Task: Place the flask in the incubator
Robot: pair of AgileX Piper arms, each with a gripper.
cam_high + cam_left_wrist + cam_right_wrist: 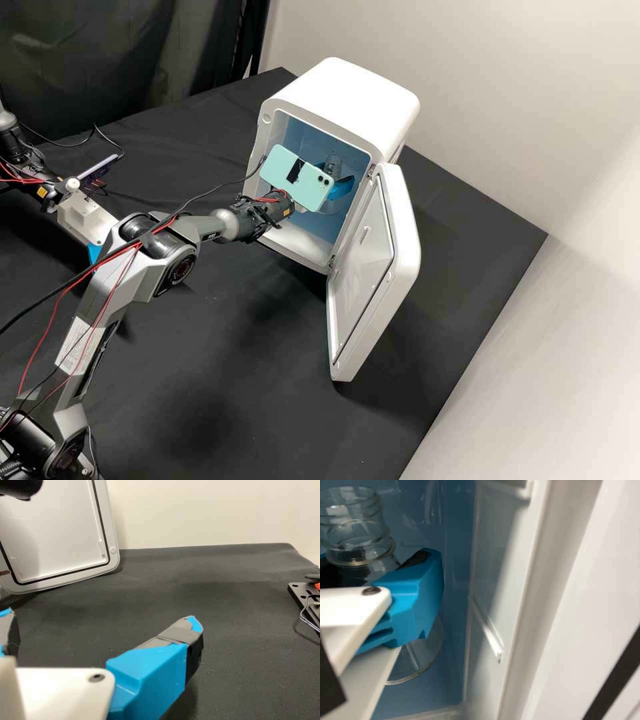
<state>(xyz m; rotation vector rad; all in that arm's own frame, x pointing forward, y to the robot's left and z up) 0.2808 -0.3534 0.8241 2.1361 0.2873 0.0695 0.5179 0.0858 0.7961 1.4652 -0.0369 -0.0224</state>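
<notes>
So my right gripper [367, 572] is clamped on the neck of the clear glass flask [352, 530], keeping it upright inside the white incubator [347, 93] with the blue chamber so it can stand level. My left gripper [97, 630] hangs open over the black bench [233, 320], clear of the door [373, 267].

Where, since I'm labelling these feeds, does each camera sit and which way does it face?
High view: fixed off the arms, looking down on the bench and open incubator; both arms show, the right gripper inside holding the flask.
Left wrist view: on the left wrist, low over the bench, facing the incubator's door; own blue fingers apart.
Right wrist view: on the right wrist, just outside the incubator's opening, looking in; one blue finger against the flask.
Shared: door, high and left wrist; flask, high and right wrist.
</notes>
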